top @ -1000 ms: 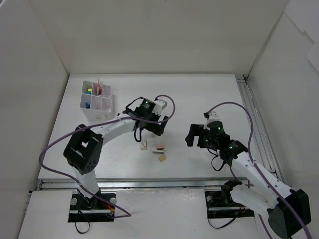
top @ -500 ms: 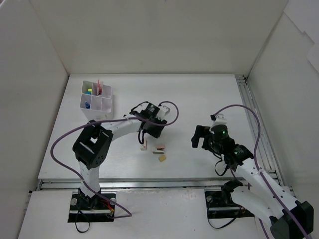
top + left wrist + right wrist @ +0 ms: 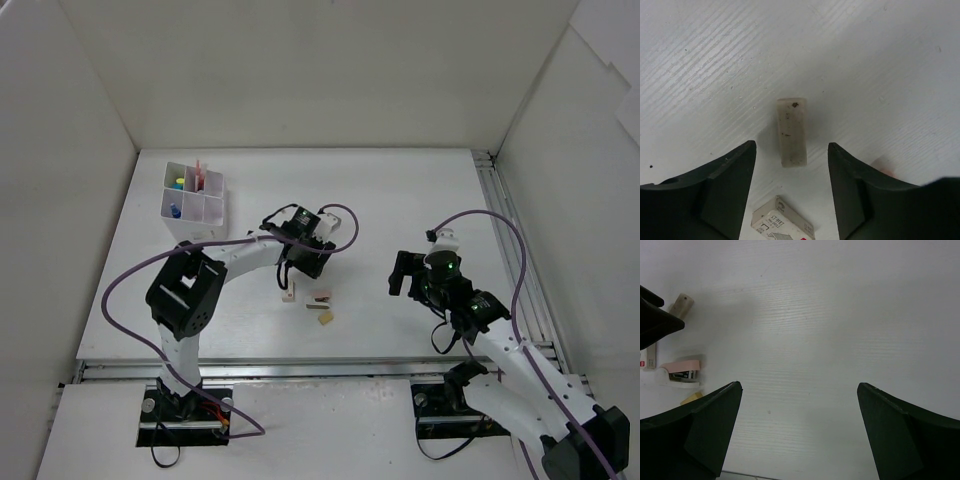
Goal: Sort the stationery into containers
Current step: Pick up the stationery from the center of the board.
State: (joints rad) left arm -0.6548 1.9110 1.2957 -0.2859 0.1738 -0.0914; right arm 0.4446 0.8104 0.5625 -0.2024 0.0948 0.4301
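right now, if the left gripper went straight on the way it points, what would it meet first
Probably the off-white eraser, which lies between the open fingers of the left gripper, with the table directly under it. The gripper's height above the eraser is hard to tell.

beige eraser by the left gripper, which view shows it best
Left wrist: the beige eraser lies whole, framed by the open left gripper. Right wrist catches one end at its left edge; in top external the arm hides it.
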